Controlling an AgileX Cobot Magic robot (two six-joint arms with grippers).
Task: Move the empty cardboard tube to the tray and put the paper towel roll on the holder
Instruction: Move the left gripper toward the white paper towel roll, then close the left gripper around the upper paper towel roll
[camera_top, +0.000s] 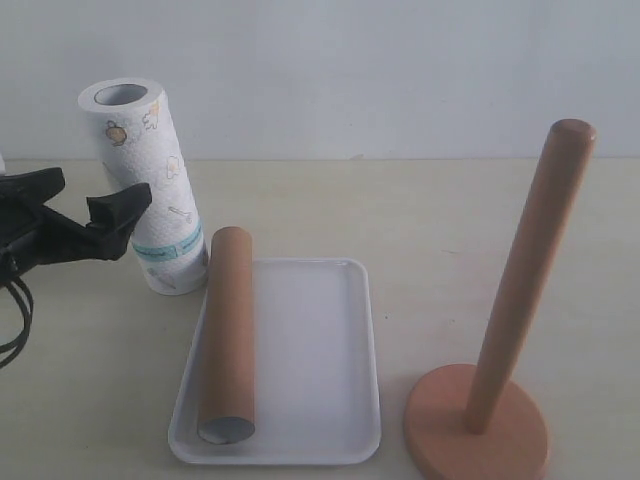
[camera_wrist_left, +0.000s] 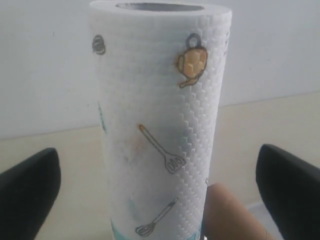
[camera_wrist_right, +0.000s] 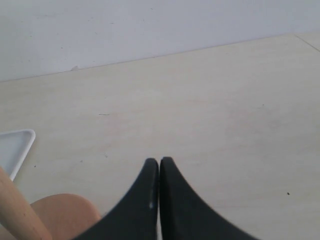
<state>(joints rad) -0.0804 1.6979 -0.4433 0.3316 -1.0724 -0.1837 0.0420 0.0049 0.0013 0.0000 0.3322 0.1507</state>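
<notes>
Tube transfer appeared complete: the empty cardboard tube lay in the tray. My left end effector was released, spread to admit the upright paper towel roll just beyond the tray's far corner. My right end effector was clenched, empty.

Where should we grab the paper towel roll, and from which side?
Mid-body of the paper towel roll, squeezed across its width, coming level from the exterior view's left. It stands upright, the cardboard tube lies close on its right, and the open left hand is still short of it.
</notes>
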